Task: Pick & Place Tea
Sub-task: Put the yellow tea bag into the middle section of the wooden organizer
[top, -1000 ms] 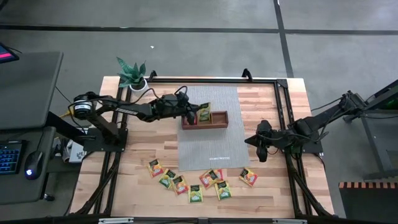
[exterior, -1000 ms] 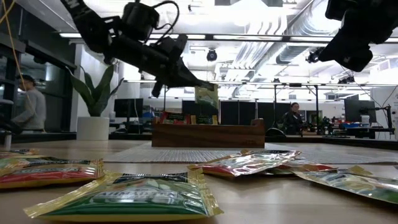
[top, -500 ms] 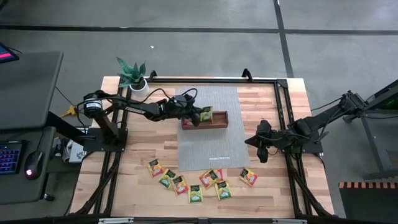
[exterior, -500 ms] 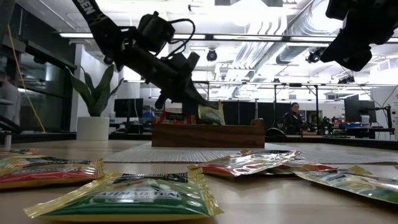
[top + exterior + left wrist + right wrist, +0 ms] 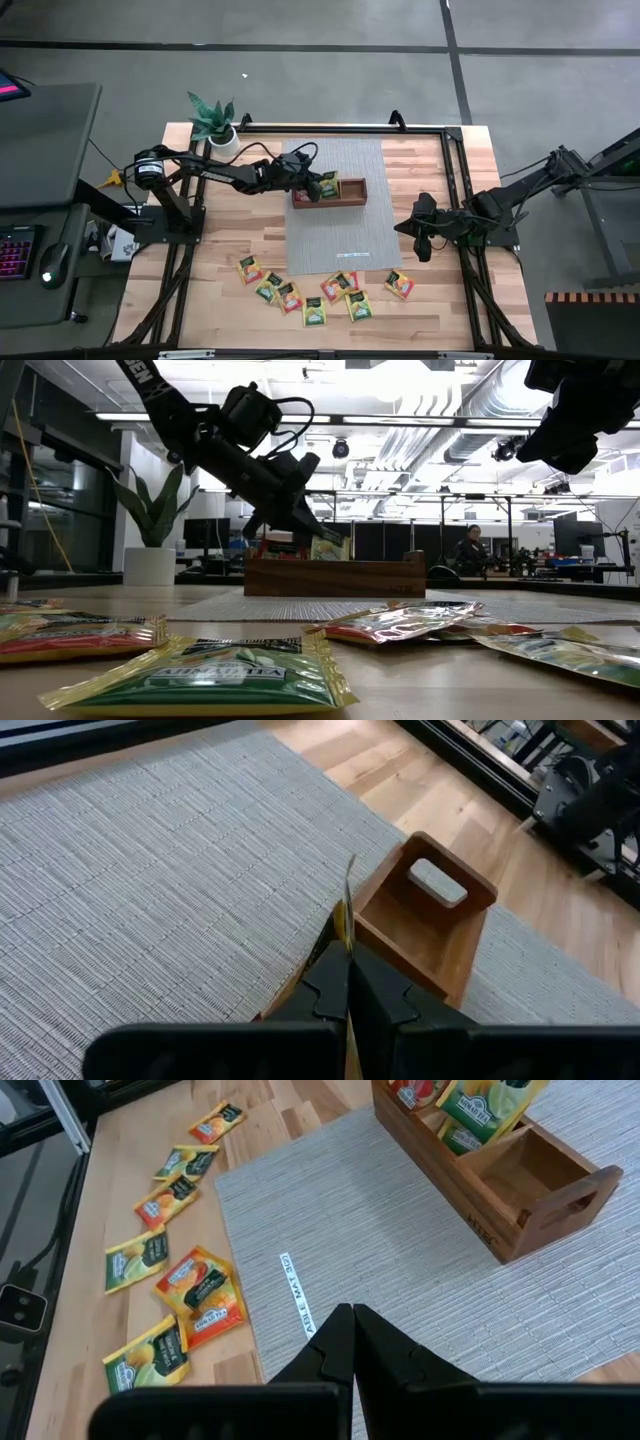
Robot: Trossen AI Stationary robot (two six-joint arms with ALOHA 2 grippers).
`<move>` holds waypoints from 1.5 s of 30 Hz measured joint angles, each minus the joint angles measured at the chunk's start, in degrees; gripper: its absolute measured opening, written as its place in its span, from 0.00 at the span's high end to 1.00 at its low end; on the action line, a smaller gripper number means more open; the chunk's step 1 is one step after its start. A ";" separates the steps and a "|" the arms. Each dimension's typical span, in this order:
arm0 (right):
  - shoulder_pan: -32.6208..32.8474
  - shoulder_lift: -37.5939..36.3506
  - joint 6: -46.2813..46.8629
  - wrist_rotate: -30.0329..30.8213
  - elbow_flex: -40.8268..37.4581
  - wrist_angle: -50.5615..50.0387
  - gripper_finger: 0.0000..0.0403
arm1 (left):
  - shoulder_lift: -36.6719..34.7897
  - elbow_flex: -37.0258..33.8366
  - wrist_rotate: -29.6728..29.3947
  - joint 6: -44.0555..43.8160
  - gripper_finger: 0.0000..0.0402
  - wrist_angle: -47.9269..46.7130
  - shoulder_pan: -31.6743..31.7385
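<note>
Low view, nearest: green tea packet (image 5: 245,672) flat on the table edge, red/yellow ones beside it. High view shows loose packets (image 5: 318,291) in a cluster on bare wood, near side of the grey mat (image 5: 335,200). Right gripper (image 5: 420,243) hangs over the table's right side, well apart from tray, fingers together, empty. Farther: wooden tray (image 5: 330,192) on mat. Left gripper (image 5: 318,187), arm stretched over tray's left end, clamped on a green packet (image 5: 329,185) edge-on in left wrist view; right wrist view shows packets already in tray, end compartment bare.
</note>
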 joint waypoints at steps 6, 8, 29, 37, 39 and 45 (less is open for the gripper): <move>0.00 0.00 -0.02 -0.02 0.00 0.02 1.00 | 0.00 0.00 1.73 -0.02 1.00 0.61 -0.11; 0.00 0.00 -0.04 -0.02 0.00 0.00 1.00 | 0.00 0.00 1.80 0.01 1.00 0.66 -0.11; 0.00 0.02 1.49 -1.39 0.04 0.08 1.00 | -2.35 1.71 9.14 -2.56 0.67 0.66 -0.52; 0.56 0.00 1.90 0.47 0.04 2.95 1.00 | -5.72 2.78 9.23 0.21 0.97 -4.41 -7.24; 1.13 0.06 3.00 1.39 0.07 3.29 1.00 | -5.93 2.75 8.61 0.09 0.97 -5.45 -9.55; 5.05 2.58 5.55 5.76 0.51 6.49 1.00 | -6.05 2.75 1.64 -1.70 0.99 -9.05 -19.63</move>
